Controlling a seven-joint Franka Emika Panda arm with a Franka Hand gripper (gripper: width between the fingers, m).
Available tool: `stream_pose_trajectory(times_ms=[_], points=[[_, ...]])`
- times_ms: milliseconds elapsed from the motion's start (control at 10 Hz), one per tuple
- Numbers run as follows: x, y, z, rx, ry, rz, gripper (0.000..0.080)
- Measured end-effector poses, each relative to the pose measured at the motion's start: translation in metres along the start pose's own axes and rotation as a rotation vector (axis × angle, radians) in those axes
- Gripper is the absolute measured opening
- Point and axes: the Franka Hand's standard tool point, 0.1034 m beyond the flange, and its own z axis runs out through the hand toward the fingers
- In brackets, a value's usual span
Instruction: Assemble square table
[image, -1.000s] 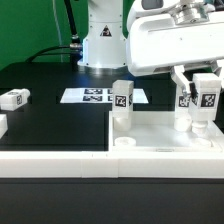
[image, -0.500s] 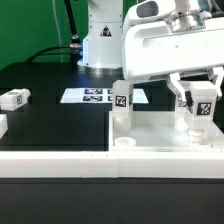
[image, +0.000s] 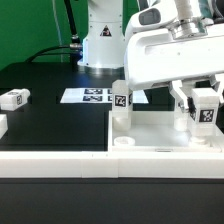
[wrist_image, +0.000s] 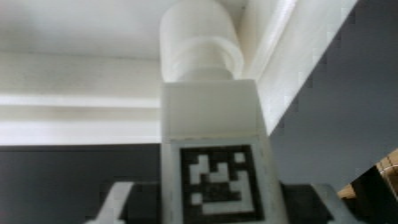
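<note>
The square table top (image: 158, 128) is a white tray with a raised rim, at the exterior view's lower right. One tagged white leg (image: 121, 100) stands upright in its far left corner. My gripper (image: 204, 108) is shut on a second tagged leg (image: 206, 112) and holds it upright over the top's near right corner. Whether its lower end sits in the corner I cannot tell. In the wrist view the held leg (wrist_image: 210, 120) fills the frame between my gripper (wrist_image: 210, 205), its round end toward the top's rim (wrist_image: 294, 40).
A loose tagged leg (image: 13, 98) lies on the black table at the exterior view's left, another white part (image: 2, 123) at the left edge. The marker board (image: 95, 96) lies by the robot base. The long white border wall (image: 55, 160) runs along the front.
The hand has turned about the held leg and shifted slightly downward. The leg's tag now faces a little differently. Other parts have not moved.
</note>
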Motion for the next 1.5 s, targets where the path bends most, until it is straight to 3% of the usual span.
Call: stream_pose_trajectory(times_ms=[300,700,800,900,1000,1200,1500], points=[[-0.0023,-0.001,0.0047,-0.019,0.063,0.0,0.029],[-0.0028,-0.0005,0.0054,-0.015,0.045,0.006,0.029],[-0.0037,-0.001,0.0061,-0.013,0.038,0.006,0.0357],[-0.0037,-0.001,0.0061,-0.013,0.037,0.006,0.0566],[-0.0038,-0.001,0.0062,-0.013,0.037,0.006,0.0566],[-0.0038,-0.001,0.0062,-0.013,0.037,0.006,0.0644],[-0.0038,-0.001,0.0062,-0.013,0.036,0.006,0.0649]])
